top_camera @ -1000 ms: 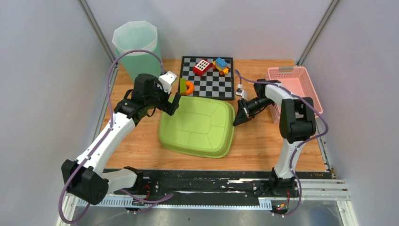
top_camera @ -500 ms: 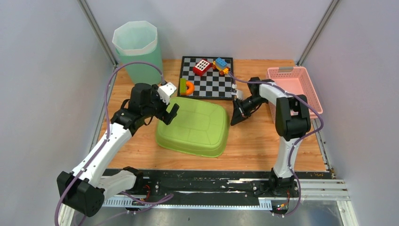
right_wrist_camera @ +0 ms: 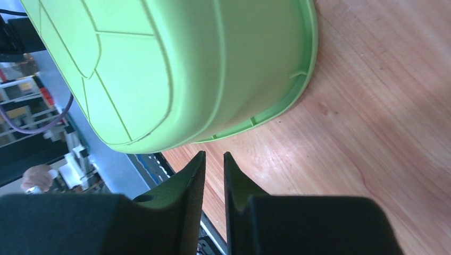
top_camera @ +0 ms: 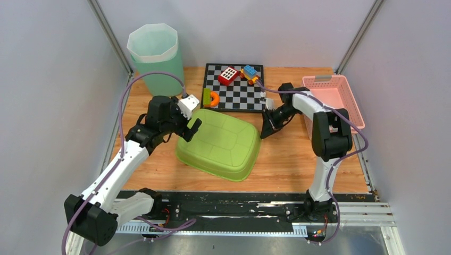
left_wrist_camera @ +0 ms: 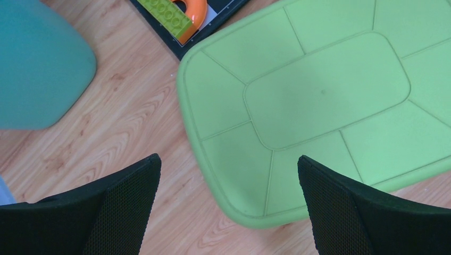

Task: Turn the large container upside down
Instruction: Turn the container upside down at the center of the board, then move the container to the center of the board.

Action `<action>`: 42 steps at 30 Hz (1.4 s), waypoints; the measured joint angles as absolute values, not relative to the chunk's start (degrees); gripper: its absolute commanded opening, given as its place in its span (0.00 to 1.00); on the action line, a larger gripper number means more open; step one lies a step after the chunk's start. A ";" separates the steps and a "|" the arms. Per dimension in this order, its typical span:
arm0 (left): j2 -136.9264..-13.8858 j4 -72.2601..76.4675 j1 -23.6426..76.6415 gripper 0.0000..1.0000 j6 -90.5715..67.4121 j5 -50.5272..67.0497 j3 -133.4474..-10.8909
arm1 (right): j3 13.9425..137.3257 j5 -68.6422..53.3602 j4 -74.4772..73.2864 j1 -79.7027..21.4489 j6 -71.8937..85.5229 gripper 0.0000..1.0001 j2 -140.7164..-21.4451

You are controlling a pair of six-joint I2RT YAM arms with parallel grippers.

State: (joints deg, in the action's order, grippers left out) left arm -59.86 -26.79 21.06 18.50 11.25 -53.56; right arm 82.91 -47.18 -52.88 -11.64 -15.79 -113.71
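Note:
The large light-green container (top_camera: 219, 143) lies bottom up on the wooden table, its ribbed base facing up. It also shows in the left wrist view (left_wrist_camera: 319, 90) and the right wrist view (right_wrist_camera: 175, 69). My left gripper (top_camera: 191, 129) hovers open over the container's near left corner, and its jaws (left_wrist_camera: 227, 159) straddle that corner without touching it. My right gripper (top_camera: 264, 130) is by the container's far right corner, just clear of the rim. Its jaws (right_wrist_camera: 214, 154) are almost together with nothing between them.
A tall teal bin (top_camera: 154, 58) stands at the back left, close to my left arm. A checkerboard (top_camera: 236, 95) holding several toy blocks lies behind the container, with an orange ring and green brick (left_wrist_camera: 181, 13) on its near corner. A pink basket (top_camera: 332, 101) sits at the right.
The container has slid and turned a little toward the left and near side and settled flat. My right gripper has moved back away from its rim. My left gripper drew back slightly.

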 measured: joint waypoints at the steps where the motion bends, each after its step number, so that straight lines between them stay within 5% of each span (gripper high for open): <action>1: -59.96 -26.85 21.06 1.00 18.76 11.03 -53.56 | 82.91 -46.59 -52.69 -11.64 -15.81 0.23 -112.71; 14: -55.35 -37.10 21.06 1.00 35.51 13.08 -47.31 | 86.39 -45.65 -50.54 -11.64 -15.16 0.42 -104.77; 42: -50.94 -25.32 21.04 1.00 38.13 -6.79 -32.67 | 92.31 -53.08 -50.70 -22.02 -14.20 0.44 -115.24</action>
State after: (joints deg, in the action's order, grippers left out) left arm -50.94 -25.32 21.04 38.13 -6.79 -32.67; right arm 92.31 -53.08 -50.70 -22.02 -14.20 -115.24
